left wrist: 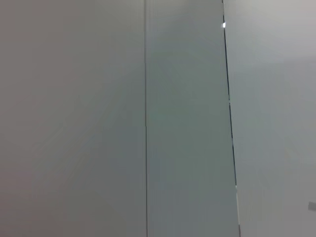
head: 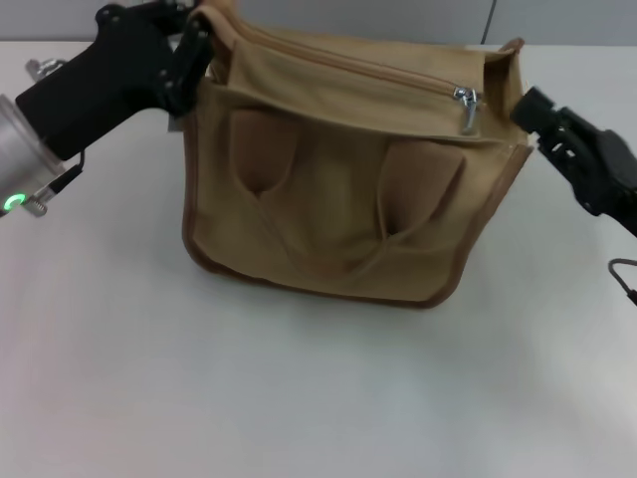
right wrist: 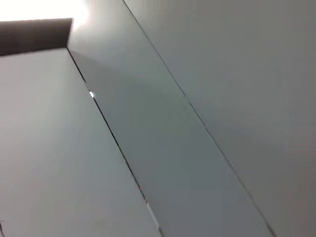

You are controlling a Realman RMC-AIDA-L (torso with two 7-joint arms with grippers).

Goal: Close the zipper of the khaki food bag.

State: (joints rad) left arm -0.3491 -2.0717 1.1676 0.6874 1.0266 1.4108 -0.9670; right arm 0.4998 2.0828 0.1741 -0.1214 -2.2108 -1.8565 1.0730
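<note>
Khaki canvas, the khaki food bag (head: 338,189) sits mid-table with the left gripper (head: 194,50) at its top corner, grip unclear, the right gripper (head: 532,110) clamping the other end, so pull the zipper (head: 465,105) slider steadily against an anchored corner.

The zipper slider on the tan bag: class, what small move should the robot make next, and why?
Probably open the right gripper at the bag's right end. The slider hangs near the right end of the zipper, close beside that gripper, while the left gripper sits against the bag at its upper left corner, its grip there unclear.
</note>
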